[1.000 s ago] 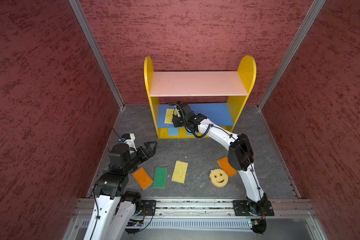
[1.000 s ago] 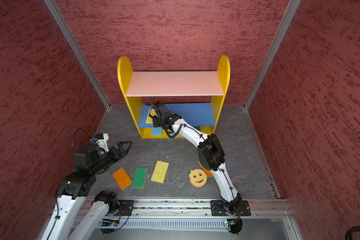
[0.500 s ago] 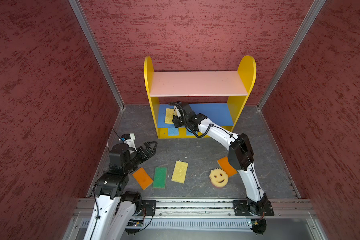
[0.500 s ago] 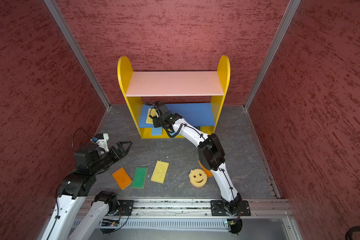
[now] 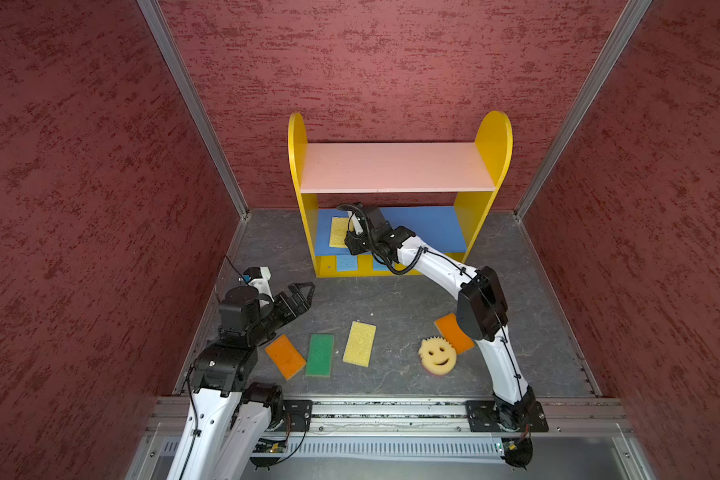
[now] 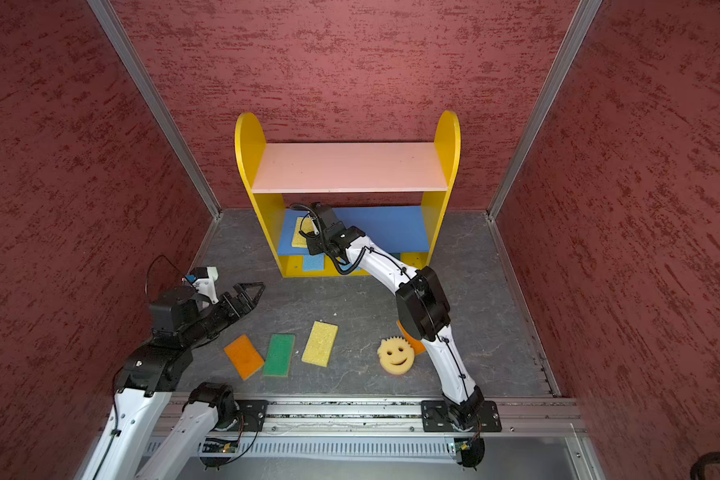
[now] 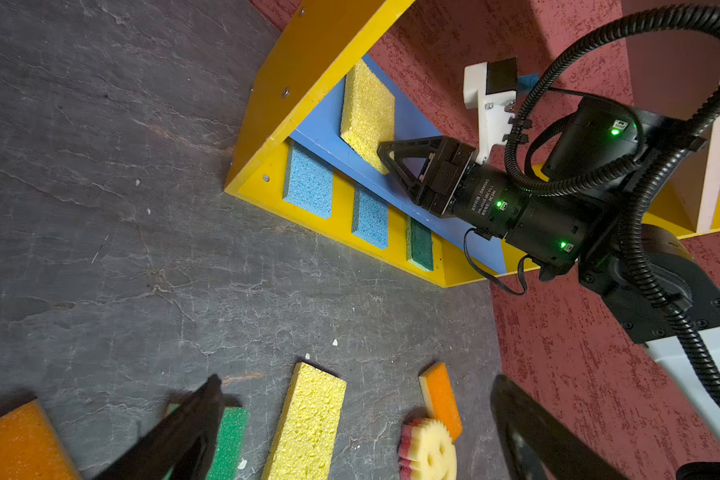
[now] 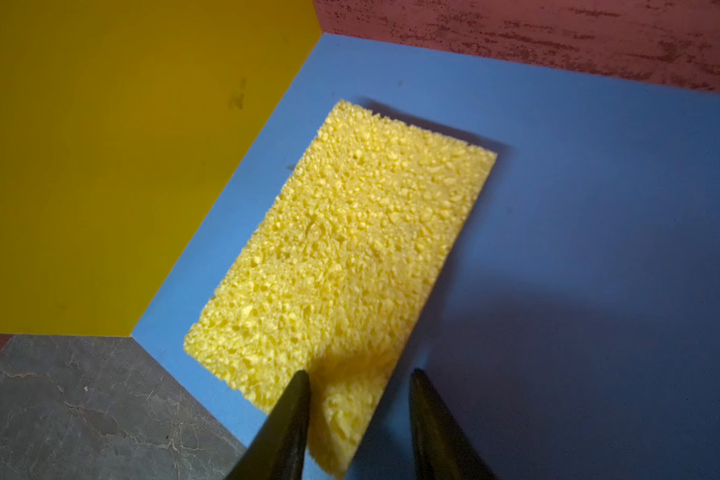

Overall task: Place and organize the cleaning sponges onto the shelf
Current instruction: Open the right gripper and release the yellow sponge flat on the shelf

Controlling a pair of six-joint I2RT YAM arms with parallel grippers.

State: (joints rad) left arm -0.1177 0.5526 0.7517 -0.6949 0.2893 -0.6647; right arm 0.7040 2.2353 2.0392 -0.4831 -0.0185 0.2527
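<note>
The shelf (image 5: pixel 391 166) stands at the back wall. A yellow sponge (image 8: pixel 350 249) lies flat at the left end of its blue middle board (image 5: pixel 425 228). My right gripper (image 8: pixel 358 374) reaches in over that sponge's near corner; its jaws stand apart, one on either side of the corner, with a gap showing. Two blue sponges (image 7: pixel 308 183) (image 7: pixel 370 218) and a green one (image 7: pixel 420 245) lie on the yellow base. On the floor lie an orange (image 5: pixel 284 356), a green (image 5: pixel 320 354), a yellow (image 5: pixel 359 343), a smiley (image 5: pixel 437 355) and another orange sponge (image 5: pixel 449 330). My left gripper (image 5: pixel 302 293) hovers open and empty at the left.
Red textured walls close in the grey floor (image 5: pixel 391 299) on three sides. A metal rail (image 5: pixel 371 409) runs along the front edge. The right arm's elbow (image 5: pixel 481 301) hangs over the second orange sponge and covers part of it. The pink top board is bare.
</note>
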